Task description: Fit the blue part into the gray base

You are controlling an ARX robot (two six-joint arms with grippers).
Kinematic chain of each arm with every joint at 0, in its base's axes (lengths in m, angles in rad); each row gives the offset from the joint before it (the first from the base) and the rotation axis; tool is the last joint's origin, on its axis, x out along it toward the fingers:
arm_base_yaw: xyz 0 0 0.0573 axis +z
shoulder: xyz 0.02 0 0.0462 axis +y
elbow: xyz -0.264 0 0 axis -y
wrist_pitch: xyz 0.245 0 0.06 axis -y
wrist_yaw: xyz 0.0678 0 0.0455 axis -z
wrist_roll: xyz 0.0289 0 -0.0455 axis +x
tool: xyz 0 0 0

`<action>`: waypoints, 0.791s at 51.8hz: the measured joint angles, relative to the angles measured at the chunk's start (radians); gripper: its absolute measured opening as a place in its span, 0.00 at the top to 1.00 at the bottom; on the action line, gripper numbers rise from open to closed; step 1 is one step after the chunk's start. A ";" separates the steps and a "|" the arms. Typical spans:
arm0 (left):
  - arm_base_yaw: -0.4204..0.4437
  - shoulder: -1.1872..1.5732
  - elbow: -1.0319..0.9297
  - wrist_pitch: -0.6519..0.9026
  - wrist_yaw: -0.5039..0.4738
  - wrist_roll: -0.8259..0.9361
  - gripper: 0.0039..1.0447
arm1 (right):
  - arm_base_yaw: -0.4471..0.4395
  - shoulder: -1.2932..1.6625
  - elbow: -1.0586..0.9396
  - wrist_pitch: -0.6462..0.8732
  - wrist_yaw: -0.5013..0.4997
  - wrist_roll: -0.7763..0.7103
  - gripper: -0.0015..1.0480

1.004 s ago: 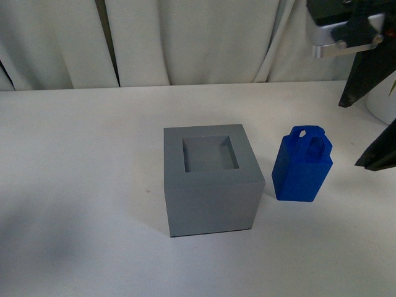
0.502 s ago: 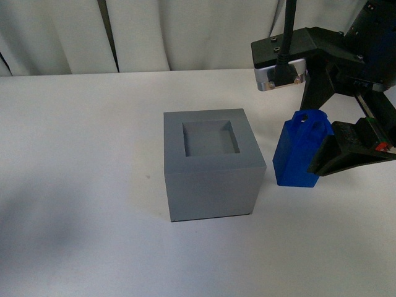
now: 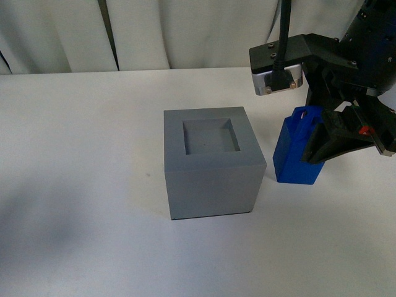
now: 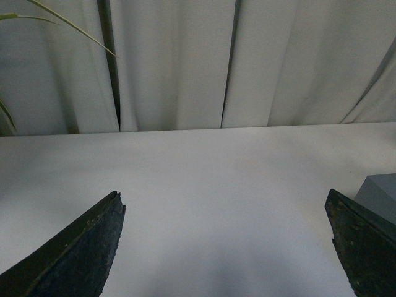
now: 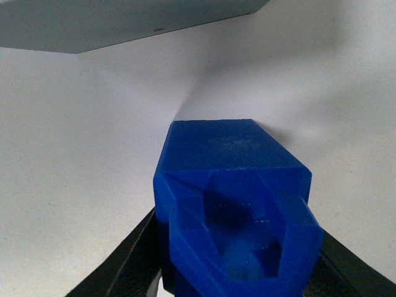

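Blue part (image 3: 294,158): matte plastic block, bevelled shoulders, loop handle; upright on desk (image 3: 80,154), right gripper (image 5: 238,266) closed against both flanks.

3 views, 1 worktop (image 3: 80,154).
Front looks down toward the curtain (image 4: 179,62); left wrist sits low, facing it; right wrist hangs close over the blue block (image 5: 235,204). All 3 catch the gray cube (image 3: 210,167).

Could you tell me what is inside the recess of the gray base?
Nothing visible: in the gray base, the recess floor is bare, though the near rim hides its front strip. The blue part stands beside it.
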 joint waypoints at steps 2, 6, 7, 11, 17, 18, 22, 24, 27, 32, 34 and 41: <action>0.000 0.000 0.000 0.000 0.000 0.000 0.06 | 0.000 0.000 0.003 -0.003 0.000 0.000 0.55; 0.000 0.000 0.000 0.000 0.000 0.000 0.06 | 0.000 -0.002 0.015 -0.016 0.003 -0.003 0.55; 0.000 0.000 0.000 0.000 0.000 0.000 0.06 | 0.000 -0.002 0.017 -0.018 0.003 -0.004 0.55; 0.000 0.000 0.000 0.000 0.000 0.000 0.06 | 0.000 -0.011 0.026 -0.031 0.010 -0.013 0.55; 0.000 0.000 0.000 0.000 0.000 0.000 0.06 | 0.000 -0.041 0.077 -0.096 0.002 -0.027 0.55; 0.000 0.000 0.000 0.000 0.000 0.000 0.06 | 0.000 -0.051 0.097 -0.106 0.002 -0.032 0.55; 0.000 0.000 0.000 0.000 0.000 0.000 0.06 | -0.001 -0.081 0.148 -0.153 -0.013 -0.042 0.55; 0.000 0.000 0.000 0.000 0.000 0.000 0.06 | -0.001 -0.097 0.180 -0.179 -0.034 -0.042 0.55; 0.000 0.000 0.000 0.000 0.000 0.000 0.06 | 0.001 -0.106 0.203 -0.193 -0.050 -0.041 0.55; 0.000 0.000 0.000 0.000 0.000 0.000 0.06 | 0.017 -0.117 0.243 -0.224 -0.084 -0.031 0.55; 0.000 0.000 0.000 0.000 0.000 0.000 0.06 | 0.021 -0.117 0.247 -0.230 -0.090 -0.028 0.55; 0.000 0.000 0.000 0.000 0.000 0.000 0.06 | 0.056 -0.117 0.259 -0.237 -0.116 -0.001 0.55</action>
